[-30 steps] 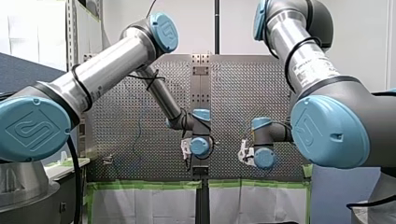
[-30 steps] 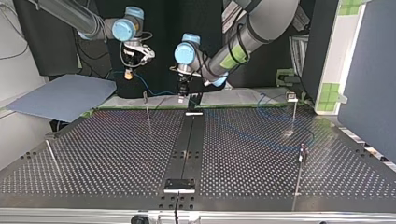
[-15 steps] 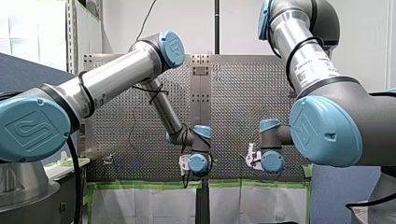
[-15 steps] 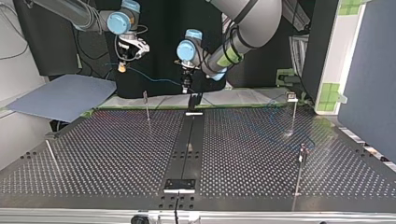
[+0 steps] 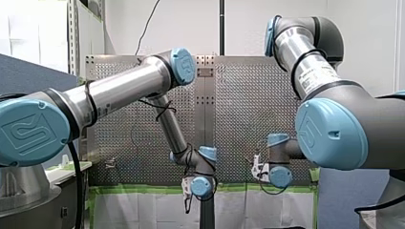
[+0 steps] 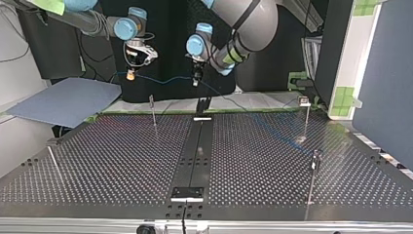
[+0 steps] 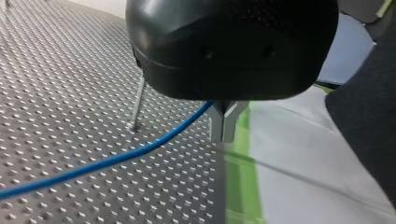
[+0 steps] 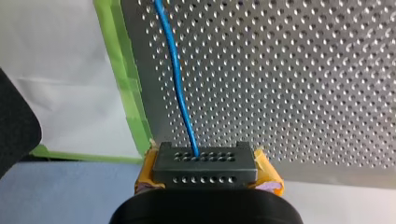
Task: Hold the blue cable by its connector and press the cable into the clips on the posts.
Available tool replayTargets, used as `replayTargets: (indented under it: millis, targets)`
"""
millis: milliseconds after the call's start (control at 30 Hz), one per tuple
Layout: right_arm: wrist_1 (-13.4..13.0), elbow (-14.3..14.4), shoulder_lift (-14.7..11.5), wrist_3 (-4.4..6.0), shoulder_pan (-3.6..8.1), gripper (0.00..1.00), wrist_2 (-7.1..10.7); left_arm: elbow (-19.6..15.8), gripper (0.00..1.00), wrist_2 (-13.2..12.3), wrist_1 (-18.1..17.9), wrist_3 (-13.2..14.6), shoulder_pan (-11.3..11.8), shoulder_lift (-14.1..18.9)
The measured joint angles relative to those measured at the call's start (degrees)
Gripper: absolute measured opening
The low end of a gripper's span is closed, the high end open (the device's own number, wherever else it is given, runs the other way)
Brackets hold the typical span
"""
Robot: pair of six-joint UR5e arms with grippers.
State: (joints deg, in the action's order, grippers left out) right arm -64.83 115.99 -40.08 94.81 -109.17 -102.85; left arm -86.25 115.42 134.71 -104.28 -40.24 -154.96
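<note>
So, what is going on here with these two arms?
Two robot arms are handling a blue cable above the perforated table, at the edge on the arms' side. My right hand is shut on the dark connector at the cable's end, between yellow pads. My left hand pinches the cable further along. The stretch between them hangs in the air, higher than the nearby post, so it is not in that clip yet.

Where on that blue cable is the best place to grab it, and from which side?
By the dark connector at its end. It is a rigid block with flat sides, so my right hand clamps those sides from behind, opposite where the thin blue cable leaves it. The cable itself would likely slip.
</note>
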Motion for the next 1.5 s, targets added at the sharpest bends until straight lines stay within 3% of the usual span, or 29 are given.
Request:
replayTargets:
  millis: [167, 433, 833, 967, 1267, 1500]
  targets:
    - [-2.3, -0.2, 1.3, -0.22, 0.73, 0.0, 2.3, 0.5, 0.0, 2.1, -0.3, 0.2, -0.5, -1.0]
    - [-5.7, 1.3, 1.5, -1.62, 2.38, 0.0, 6.26, 1.7, 0.0, 5.6, -0.6, 0.5, -1.8, -1.1]
    - [-7.2, 2.8, 1.5, -1.44, 5.14, 0.0, 12.06, 6.2, 0.0, 11.2, 0.1, 0.5, -5.1, -1.1]
    - [-8.0, 2.8, 1.5, -0.84, 5.66, 0.0, 13.98, 7.1, 0.0, 13.2, 0.2, 0.5, -6.1, -1.1]
    - [-9.6, 2.1, 1.5, 2.61, 7.36, 0.0, 18.13, 8.8, 0.0, 14.0, 1.5, 0.6, -7.6, -1.1]
    - [-9.9, 1.8, 1.6, 3.21, 8.3, 0.0, 21.38, 10.3, 0.0, 13.8, 2.3, 1.3, -8.2, -1.1]
